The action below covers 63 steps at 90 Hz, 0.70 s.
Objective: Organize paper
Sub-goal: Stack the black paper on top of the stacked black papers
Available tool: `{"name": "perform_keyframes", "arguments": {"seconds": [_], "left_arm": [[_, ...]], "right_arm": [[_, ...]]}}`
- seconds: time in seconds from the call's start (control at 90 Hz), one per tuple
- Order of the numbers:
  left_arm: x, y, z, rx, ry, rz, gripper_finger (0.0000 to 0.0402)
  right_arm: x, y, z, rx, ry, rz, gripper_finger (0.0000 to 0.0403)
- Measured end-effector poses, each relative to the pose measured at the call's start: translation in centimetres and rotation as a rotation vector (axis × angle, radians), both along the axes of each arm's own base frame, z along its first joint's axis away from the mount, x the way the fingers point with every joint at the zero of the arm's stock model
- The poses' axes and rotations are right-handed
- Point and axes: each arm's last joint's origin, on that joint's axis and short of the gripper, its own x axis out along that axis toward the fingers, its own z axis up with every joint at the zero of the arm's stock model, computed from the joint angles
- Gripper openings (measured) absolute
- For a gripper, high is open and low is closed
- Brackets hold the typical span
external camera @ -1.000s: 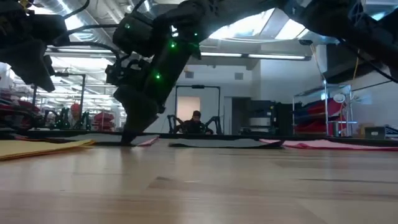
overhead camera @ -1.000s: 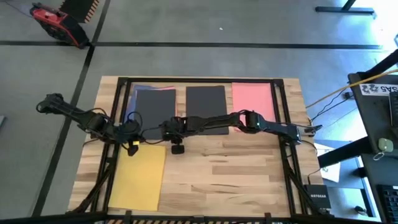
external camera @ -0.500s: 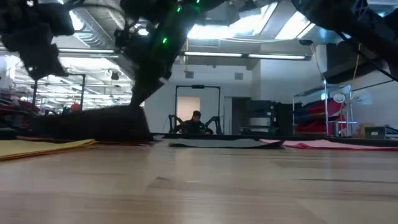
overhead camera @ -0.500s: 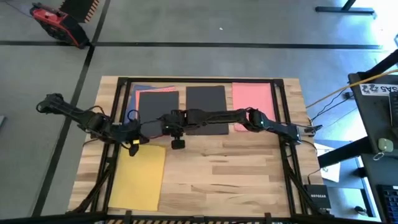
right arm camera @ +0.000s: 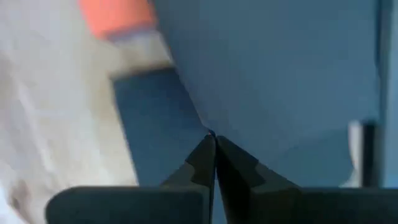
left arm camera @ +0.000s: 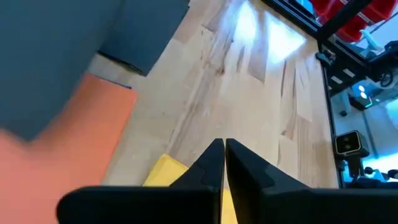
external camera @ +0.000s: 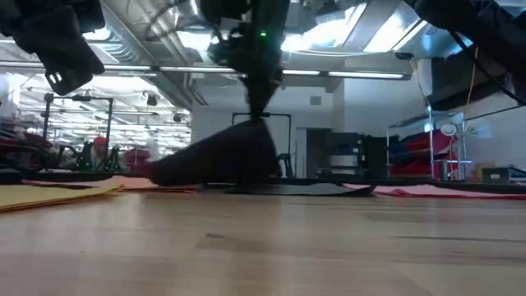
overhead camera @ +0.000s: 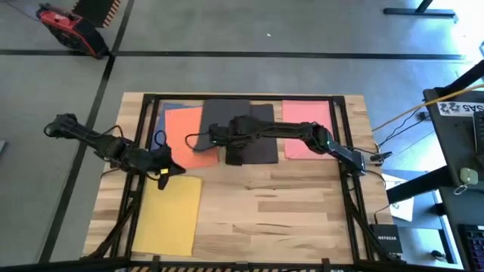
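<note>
My right gripper (overhead camera: 214, 138) hangs over the far middle of the table, shut on a black sheet of paper (overhead camera: 223, 117), which droops from it in the low view (external camera: 218, 156). An orange sheet (overhead camera: 185, 136) lies bare to the left of that, on a blue sheet (overhead camera: 170, 109). A second black sheet (overhead camera: 261, 147) and a pink sheet (overhead camera: 310, 121) lie flat to the right. A yellow sheet (overhead camera: 170, 215) lies near left. My left gripper (overhead camera: 162, 171) hovers shut and empty over the yellow sheet's far edge (left arm camera: 163, 169). My right gripper pinches the black sheet at its edge (right arm camera: 210, 129) between the two fingertips, coming from above and pointing down. The sheet hangs slack below the fingers (external camera: 256, 111). Its lower left part (external camera: 168, 173) rests on the papers on the table.
Dark frame rails (overhead camera: 147, 136) run along the table's left, right and far sides. The near right half of the wooden top (overhead camera: 280, 219) is bare. Beyond the table's right edge stands a cart with gear (overhead camera: 457, 128).
My right gripper has risen and moved toward the table's right and far edges with the black sheet. The sheet has come up off the orange sheet, which now shows, and hangs partly over the second black sheet.
</note>
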Motion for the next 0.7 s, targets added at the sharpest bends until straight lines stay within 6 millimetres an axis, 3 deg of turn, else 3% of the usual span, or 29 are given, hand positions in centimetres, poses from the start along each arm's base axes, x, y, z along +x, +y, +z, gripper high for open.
{"name": "perform_keyframes", "arguments": {"seconds": [0.233, 0.511, 0.7], "left_arm": [[0.0, 0.0, 0.0, -0.001, 0.003, 0.012, 0.0], [0.0, 0.0, -0.1, -0.005, 0.005, 0.015, 0.0], [0.0, 0.0, -0.1, 0.004, 0.014, 0.012, 0.0]], "right_arm": [[-1.5, -0.3, -0.1, 0.018, 0.151, -0.007, 0.0], [-2.4, -0.1, 1.8, 0.077, 0.1, -0.04, 0.0], [-3.7, 0.1, 1.1, 0.12, 0.163, -0.036, 0.0]]}}
